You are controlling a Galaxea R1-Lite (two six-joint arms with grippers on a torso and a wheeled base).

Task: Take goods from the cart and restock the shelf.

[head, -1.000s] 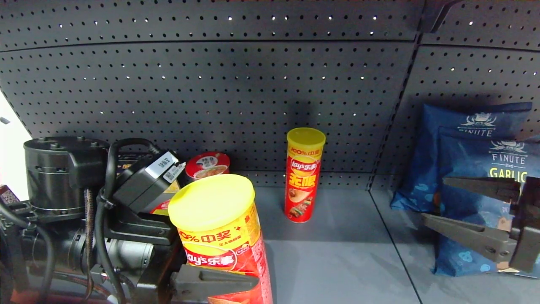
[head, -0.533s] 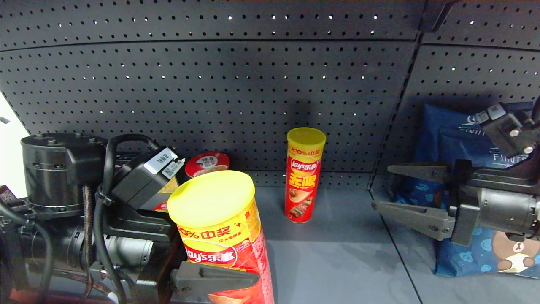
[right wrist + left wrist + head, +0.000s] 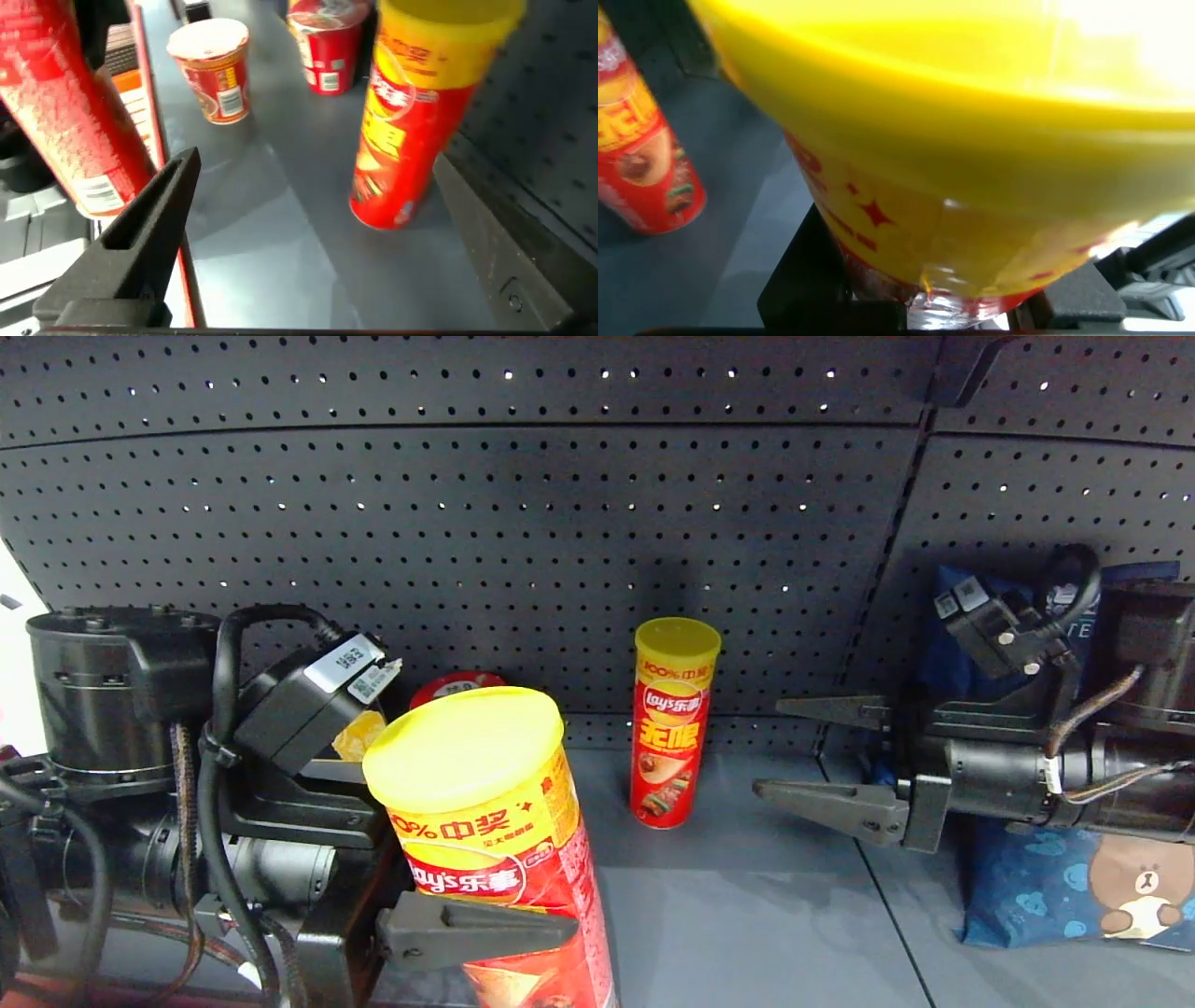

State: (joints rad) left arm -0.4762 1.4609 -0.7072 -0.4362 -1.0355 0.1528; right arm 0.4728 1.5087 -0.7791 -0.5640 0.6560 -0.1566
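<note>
Jaws of left gripper (image 3: 485,873) clamped on chip can (image 3: 481,803), jaws of right gripper (image 3: 769,748) spread wide, second can (image 3: 674,723) stood upright on shelf (image 3: 747,915).

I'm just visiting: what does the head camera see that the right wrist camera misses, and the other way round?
Head camera's extra: the blue snack bags at the right end of the shelf, and the right gripper entire, open. Right wrist camera's extra: a pale-lidded cup beside a red cup, both clear down to their bases. Shared: the standing chip can and the held chip can.
</note>
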